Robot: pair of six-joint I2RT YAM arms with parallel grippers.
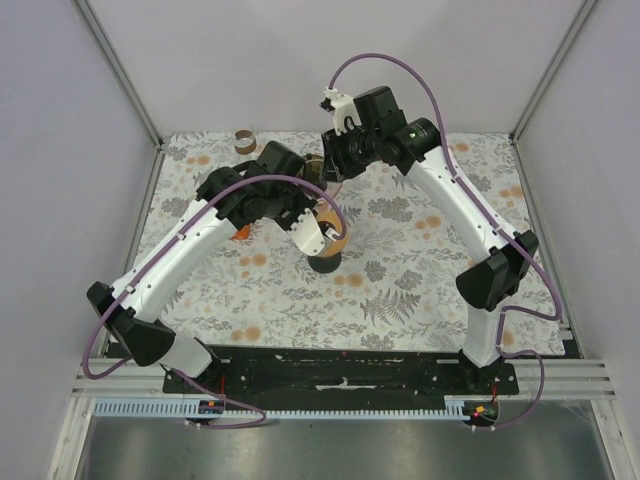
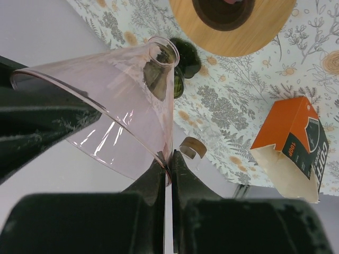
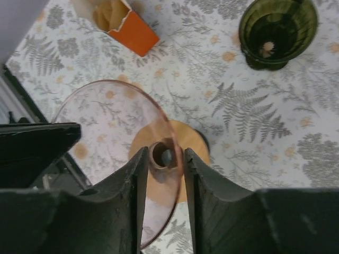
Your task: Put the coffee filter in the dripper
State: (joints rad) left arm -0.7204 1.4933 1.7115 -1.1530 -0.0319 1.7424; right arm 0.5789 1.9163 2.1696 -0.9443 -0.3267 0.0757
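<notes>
Floral table (image 1: 400, 280): the left claw (image 2: 168, 161) is clamped on the rim of the dripper (image 2: 122, 106). The right claw (image 3: 164, 152) stands parted, holding nothing.

Surface: a flat surface (image 1: 400, 290) under white cloth printed with grey ferns and orange flowers.
Walls: plain pale grey panels (image 1: 60, 130) on three sides.
Frame: slim silver aluminium posts (image 1: 119, 72) at the back corners.
Near edge: a dull grey metal sheet (image 1: 350, 450).
Light: even and soft.

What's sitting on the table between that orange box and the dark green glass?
Nothing. In the right wrist view, the flowered cloth between the orange box and the green glass is bare.
</notes>
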